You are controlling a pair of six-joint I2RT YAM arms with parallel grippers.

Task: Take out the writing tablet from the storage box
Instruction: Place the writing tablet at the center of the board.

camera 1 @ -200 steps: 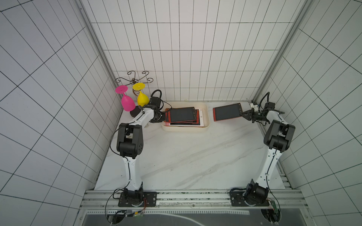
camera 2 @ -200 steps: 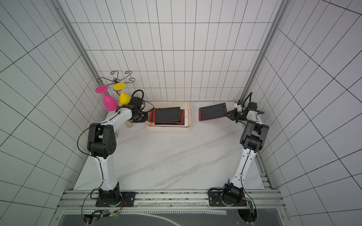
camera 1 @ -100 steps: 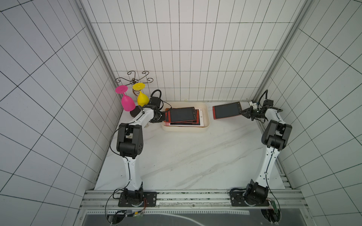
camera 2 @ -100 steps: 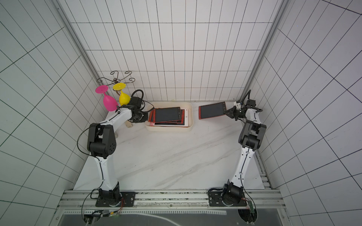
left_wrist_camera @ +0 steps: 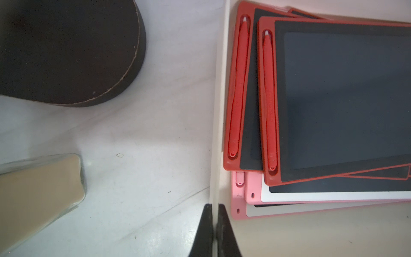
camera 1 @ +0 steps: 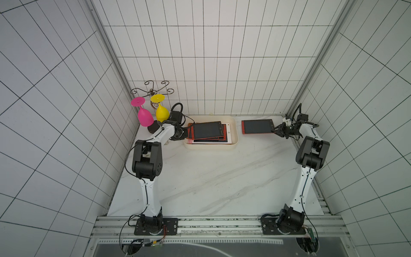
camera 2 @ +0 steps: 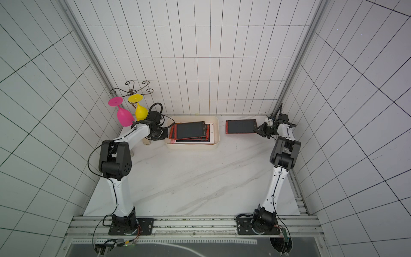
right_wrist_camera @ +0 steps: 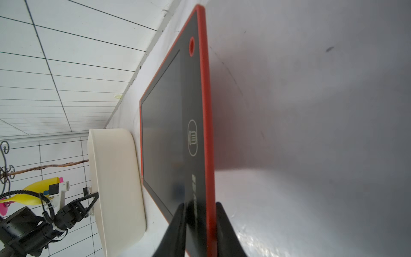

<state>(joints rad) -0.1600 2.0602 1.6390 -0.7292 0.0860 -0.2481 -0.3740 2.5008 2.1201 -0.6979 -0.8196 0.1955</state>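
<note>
The cream-white storage box point(camera 1: 235, 135) point(camera 2: 216, 136) stands at the back of the table and holds a skewed stack of red, pink and white writing tablets point(camera 1: 208, 130) point(left_wrist_camera: 333, 100). My left gripper point(camera 1: 185, 133) point(left_wrist_camera: 213, 205) is shut on the box's thin side wall point(left_wrist_camera: 219, 111). One red-framed writing tablet point(camera 1: 256, 126) point(camera 2: 241, 126) point(right_wrist_camera: 169, 133) is to the right of the box point(right_wrist_camera: 115, 166), with one edge up off the table. My right gripper point(camera 1: 275, 130) point(right_wrist_camera: 199, 203) straddles its near edge with the jaws slightly parted, a finger on each face.
A pink goblet point(camera 1: 144, 115) and a yellow goblet point(camera 1: 162, 112) hang from a wire rack point(camera 1: 152, 90) at the back left, over its dark round base point(left_wrist_camera: 66, 55). A beige block point(left_wrist_camera: 33, 189) lies near the left wrist. The tiled walls stand close behind.
The right jaws have parted a little round the tablet's edge and the right arm has shifted slightly. The tablet has turned nearly in line with the box, while the box and the left arm have stayed put.
</note>
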